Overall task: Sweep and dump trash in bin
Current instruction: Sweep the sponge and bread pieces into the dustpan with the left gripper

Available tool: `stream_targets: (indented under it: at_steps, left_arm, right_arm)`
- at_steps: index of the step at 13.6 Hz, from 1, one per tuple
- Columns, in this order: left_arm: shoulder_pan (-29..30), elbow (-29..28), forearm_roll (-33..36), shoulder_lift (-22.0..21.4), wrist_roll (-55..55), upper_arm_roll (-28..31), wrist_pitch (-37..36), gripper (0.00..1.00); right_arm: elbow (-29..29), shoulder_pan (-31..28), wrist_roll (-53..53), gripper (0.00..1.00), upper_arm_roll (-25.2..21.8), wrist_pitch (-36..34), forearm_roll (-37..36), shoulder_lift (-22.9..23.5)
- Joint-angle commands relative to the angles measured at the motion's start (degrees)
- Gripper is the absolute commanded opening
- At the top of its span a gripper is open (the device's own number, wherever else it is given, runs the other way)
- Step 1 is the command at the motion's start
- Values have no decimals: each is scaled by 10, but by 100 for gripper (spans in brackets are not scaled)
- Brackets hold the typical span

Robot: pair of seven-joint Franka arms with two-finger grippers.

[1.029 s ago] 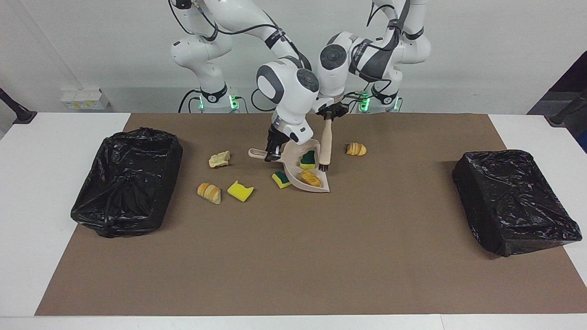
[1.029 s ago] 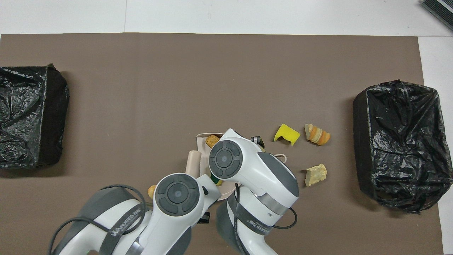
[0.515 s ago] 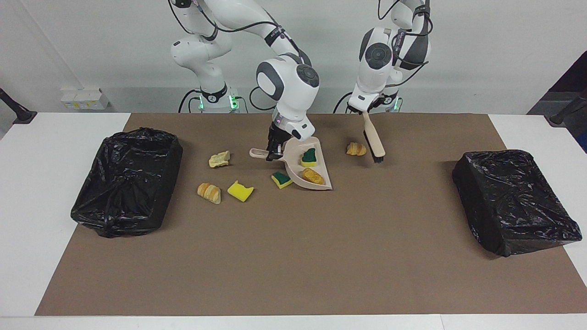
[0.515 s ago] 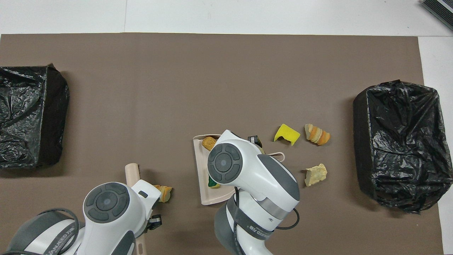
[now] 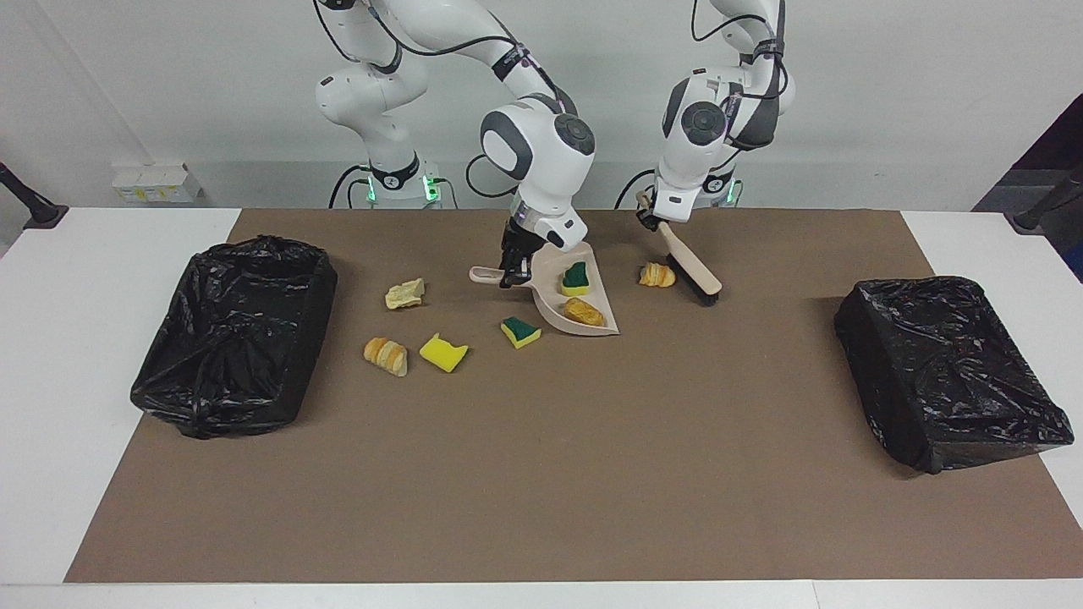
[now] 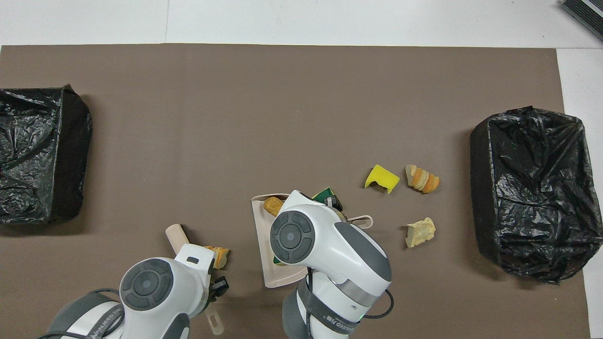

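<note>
- Facing view: the right gripper point(image 5: 514, 272) is pinched on the handle of the smooth beige plastic dustpan point(image 5: 592, 324). A green-backed sponge point(image 5: 576, 278) and a crusty bread lump point(image 5: 584, 312) sit in the pan.
- The left gripper point(image 5: 647, 213) is clamped on the brush point(image 5: 692, 269), black bristles down beside a ridged bread piece point(image 5: 656, 275).
- Loose on the brown mat point(image 5: 541, 474): another sponge point(image 5: 520, 331), a bent yellow sponge point(image 5: 443, 353), a striped bread lump point(image 5: 386, 355) and a pale crumpled wad point(image 5: 405, 293).
- Crinkly black-bagged bins at the right arm's end point(image 5: 233, 334) and the left arm's end point(image 5: 948, 368).
- Overhead view: the arms hide both grippers. The pan's flat lip point(image 6: 260, 245) and looped handle point(image 6: 361, 220) poke out, same loose trash toward the open bin point(image 6: 532, 193).
</note>
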Motion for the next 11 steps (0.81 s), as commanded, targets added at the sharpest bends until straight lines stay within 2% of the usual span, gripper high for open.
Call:
stream_targets:
  at_steps: [1,5,9,11]
  left_arm:
    - [-48,4,-9,14,-17,-9,46,0]
    - [-51,28,-9,19,-17,-53,60,0]
    - [-62,33,-8,20,-14,-62,94,0]
    - [-59,45,-12,44,-6,-62,93,0]
  right_arm:
    - [-21,-1,-2,0,1,11,12,-19]
    - [-21,-4,1,0,1,11,14,-18]
    - [-25,-7,0,0,1,9,14,-19]
    - [-32,-8,-3,0,0,9,33,-21]
